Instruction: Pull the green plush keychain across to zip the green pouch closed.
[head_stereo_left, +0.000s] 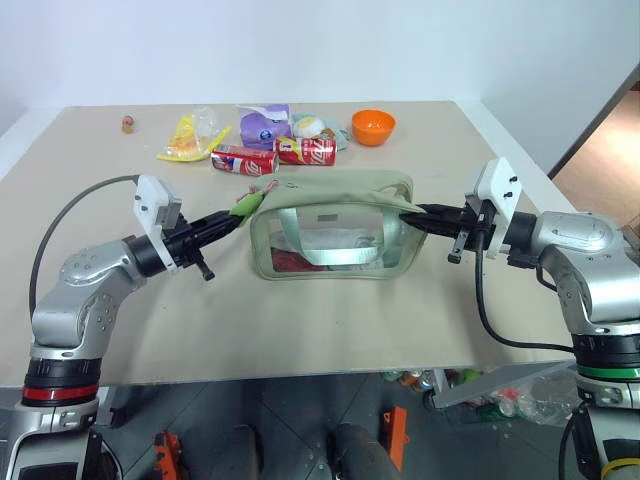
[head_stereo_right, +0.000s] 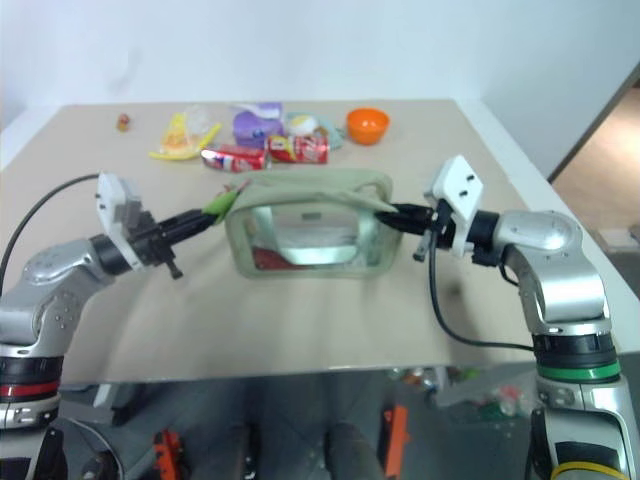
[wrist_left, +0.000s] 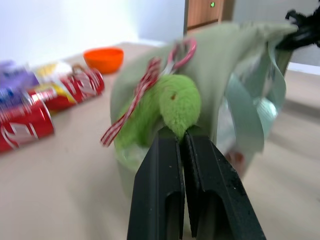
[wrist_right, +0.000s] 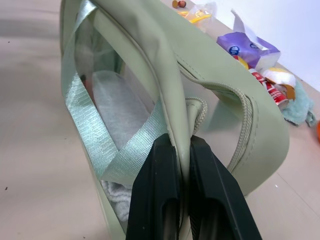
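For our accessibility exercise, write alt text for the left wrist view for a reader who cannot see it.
The left hand, its two black fingers shut, pinches the green plush keychain at one end of the green pouch. A red-and-white cord hangs from the keychain; red cans and an orange bowl lie behind on the table.

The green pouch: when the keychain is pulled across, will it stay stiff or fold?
The green pouch probably folds: its fabric top already sags and creases between the left gripper on the green plush keychain and the right gripper pinching its end. It likely slides easily without that hold.
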